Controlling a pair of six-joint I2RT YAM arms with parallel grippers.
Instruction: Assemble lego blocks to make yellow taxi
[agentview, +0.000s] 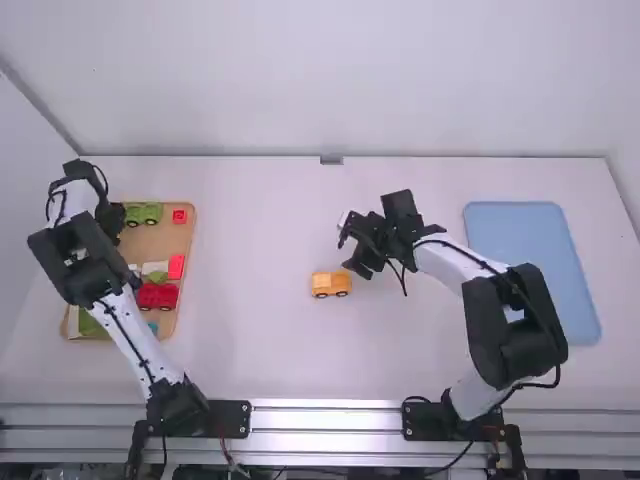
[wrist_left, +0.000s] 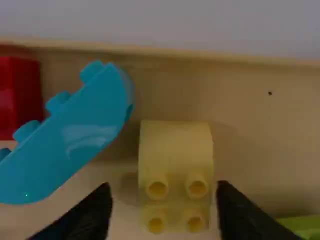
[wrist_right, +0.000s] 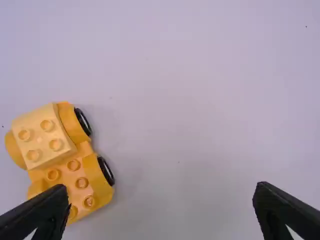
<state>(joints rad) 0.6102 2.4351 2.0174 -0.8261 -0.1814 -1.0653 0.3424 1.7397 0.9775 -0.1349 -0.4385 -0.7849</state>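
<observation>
The taxi (agentview: 331, 284) stands on its wheels on the table (agentview: 270, 220), between the wooden tray (agentview: 191, 230) and the blue tray (agentview: 530, 270). It has a studded base (wrist_right: 74, 175), with a cab (wrist_right: 41, 136) set on one end; the studs at the other end are exposed. Just beside the taxi is the right gripper (agentview: 352, 250), its fingers wide apart with nothing between them.

The yellow block (wrist_left: 176, 150) lies in the wooden tray, studs up. The left gripper (agentview: 114, 222) is over that tray, fingers apart, one on each side of the block's studded end and not clamped on it. Near the block lies a blue curved piece (wrist_left: 75, 135), with a red block (wrist_left: 20, 95) past it; on the block's other side is a green piece (wrist_left: 302, 225).

Also in the wooden tray are a green car (agentview: 145, 213) and a red car (agentview: 157, 296).
</observation>
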